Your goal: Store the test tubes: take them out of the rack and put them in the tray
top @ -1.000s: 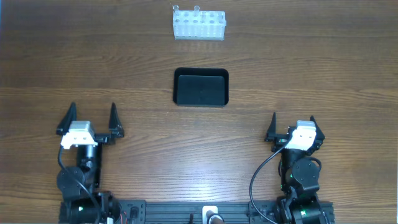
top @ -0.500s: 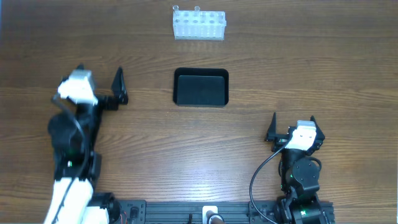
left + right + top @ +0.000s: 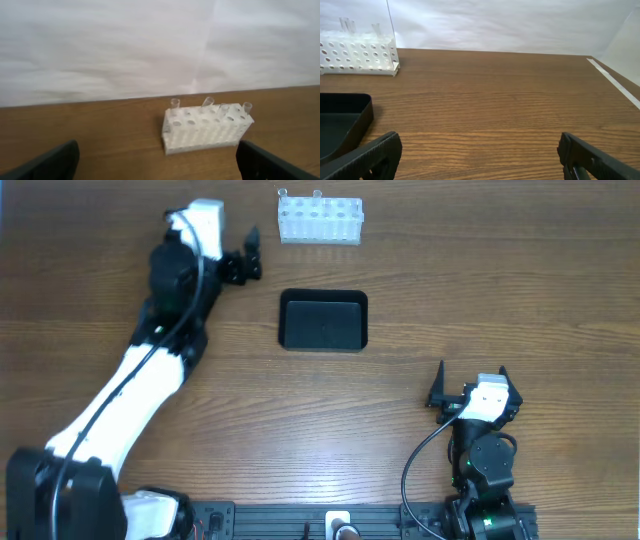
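On the wooden bench [image 3: 500, 300] my left arm [image 3: 150, 380] is stretched far out toward the back. The black tray [image 3: 323, 320] lies at the middle, and the white rack [image 3: 320, 222] stands beyond it, apart from it. My left gripper [image 3: 157, 160] hangs high above the table, still short of the rack, fingers spread wide, holding nothing. My right gripper [image 3: 471, 380] sits near its base, fingers wide too. The test tubes [image 3: 174, 104] are in the rack.

Brown wooden table [image 3: 520, 300], white backdrop [image 3: 110, 45] behind
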